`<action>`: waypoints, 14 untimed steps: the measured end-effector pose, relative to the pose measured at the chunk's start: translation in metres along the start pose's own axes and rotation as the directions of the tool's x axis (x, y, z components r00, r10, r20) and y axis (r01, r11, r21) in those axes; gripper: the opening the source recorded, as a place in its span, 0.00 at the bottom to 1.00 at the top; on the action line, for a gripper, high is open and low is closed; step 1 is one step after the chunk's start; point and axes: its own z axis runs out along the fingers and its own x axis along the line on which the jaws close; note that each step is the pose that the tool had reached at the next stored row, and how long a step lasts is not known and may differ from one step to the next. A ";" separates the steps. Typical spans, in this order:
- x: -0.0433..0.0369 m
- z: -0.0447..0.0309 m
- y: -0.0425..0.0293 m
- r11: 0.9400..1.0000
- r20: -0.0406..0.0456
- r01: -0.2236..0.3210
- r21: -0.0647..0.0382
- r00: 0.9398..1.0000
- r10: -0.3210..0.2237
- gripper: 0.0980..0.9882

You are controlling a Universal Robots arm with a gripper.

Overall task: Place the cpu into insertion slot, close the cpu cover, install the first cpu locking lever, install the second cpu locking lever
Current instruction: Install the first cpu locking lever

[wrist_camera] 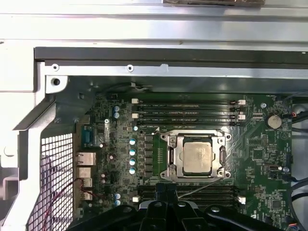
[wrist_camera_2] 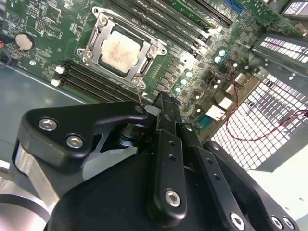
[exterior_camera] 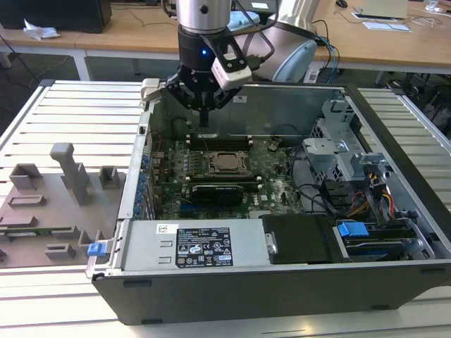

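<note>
The cpu (wrist_camera: 198, 158) shows its pale silvery top inside the insertion slot (wrist_camera: 222, 156) on the green motherboard, also seen as the cpu (wrist_camera_2: 119, 49) and the cpu (exterior_camera: 227, 162). The cpu cover (wrist_camera: 178, 159) lies flat around it as a metal frame. A thin wire lever (wrist_camera: 202, 187) runs slanted along the socket's side nearest the gripper. My gripper (exterior_camera: 204, 121) hangs above the board just behind the socket, near the case's back wall. Its black fingers (wrist_camera_2: 166, 108) are shut together with nothing between them, and the gripper (wrist_camera: 166, 190) tip points at the memory slots beside the socket.
Long memory slots (wrist_camera: 187, 108) flank the socket on both sides. A black expansion card (exterior_camera: 218, 191) lies in front of it. The power supply (exterior_camera: 190, 246), drive bay (exterior_camera: 303, 239) and cables (exterior_camera: 352, 204) fill the case's front and right. A grey fixture tray (exterior_camera: 56, 197) sits outside at the exterior view's left.
</note>
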 end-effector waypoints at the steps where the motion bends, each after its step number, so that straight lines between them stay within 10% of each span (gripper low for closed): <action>1: 0.0004 0.0005 0.0000 1.000 0.000 0.000 0.000 1.000 0.000 0.01; 14: 0.0025 0.0063 0.0000 1.000 0.000 0.000 0.000 1.000 0.000 0.01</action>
